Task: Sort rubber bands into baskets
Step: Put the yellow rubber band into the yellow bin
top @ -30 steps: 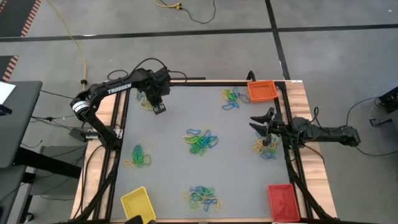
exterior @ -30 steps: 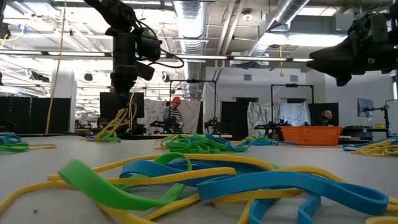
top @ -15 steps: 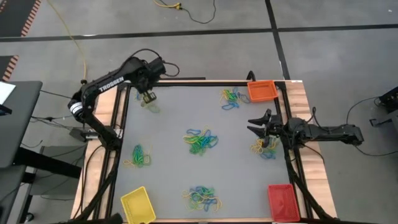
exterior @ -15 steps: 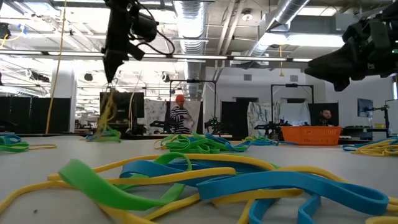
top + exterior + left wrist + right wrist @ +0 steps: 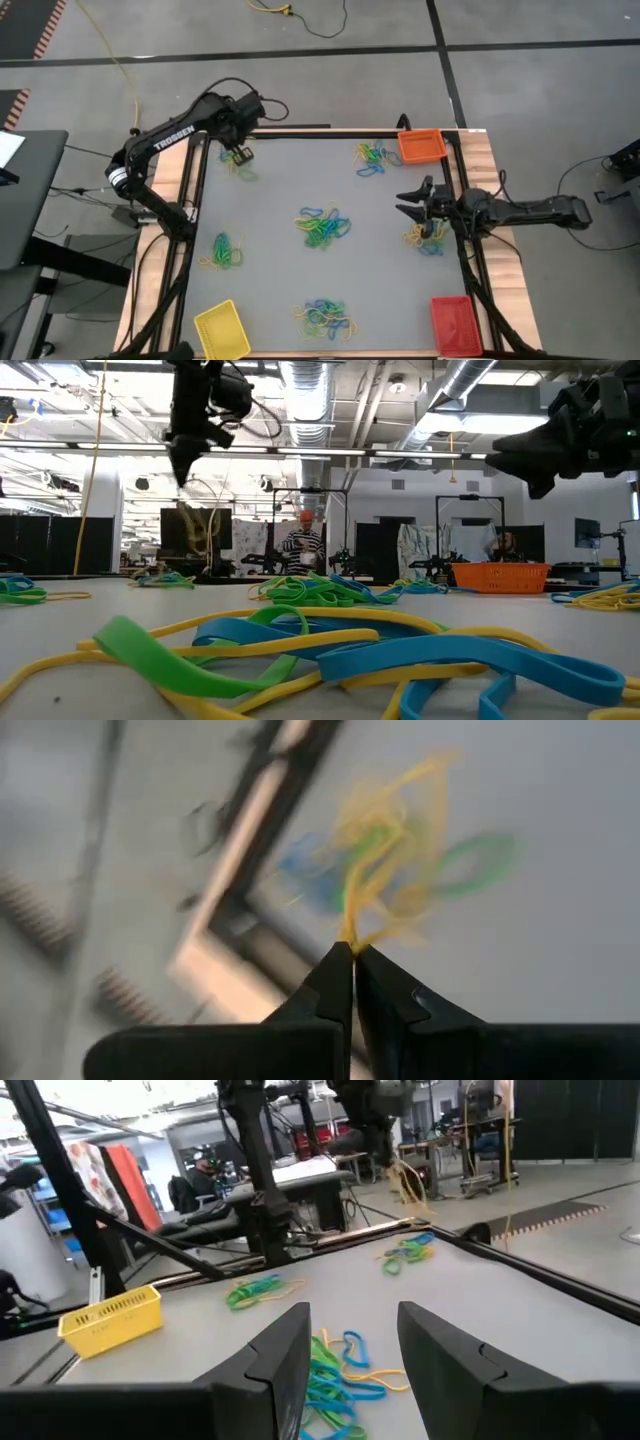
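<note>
1. Left gripper (image 5: 240, 155), fingers pinched on yellow rubber bands (image 5: 385, 840), hangs over the counter's (image 5: 270, 230) far left corner.
2. Right gripper (image 5: 412, 199), fingers apart and empty, sits near the right edge, orange basket (image 5: 421, 146) beyond.
3. The held strands look blurry.

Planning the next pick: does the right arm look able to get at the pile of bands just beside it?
Probably yes. The right claw is open and empty, hovering above the table next to that pile of rubber bands, with nothing between them. The left claw is far off, shut on yellow bands.
</note>
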Tool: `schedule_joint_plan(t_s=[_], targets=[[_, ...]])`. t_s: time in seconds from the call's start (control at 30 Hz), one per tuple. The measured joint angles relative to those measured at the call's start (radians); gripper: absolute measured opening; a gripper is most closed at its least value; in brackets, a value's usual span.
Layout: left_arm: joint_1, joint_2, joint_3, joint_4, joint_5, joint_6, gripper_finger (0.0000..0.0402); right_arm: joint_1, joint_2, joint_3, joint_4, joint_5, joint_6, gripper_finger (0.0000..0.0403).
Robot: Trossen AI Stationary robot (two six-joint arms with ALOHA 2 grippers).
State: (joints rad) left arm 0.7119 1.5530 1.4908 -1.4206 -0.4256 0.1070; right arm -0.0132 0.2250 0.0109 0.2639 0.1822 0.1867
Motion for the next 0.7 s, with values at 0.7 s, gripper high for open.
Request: schedule_joint_plan(t_s=[0.7], targets=[[-0.002,0.012,-0.237,0.252,0.201,0.060,0.0018,-0.008,0.189,0.001,0.092,0.001,-0.005,0.0179]])
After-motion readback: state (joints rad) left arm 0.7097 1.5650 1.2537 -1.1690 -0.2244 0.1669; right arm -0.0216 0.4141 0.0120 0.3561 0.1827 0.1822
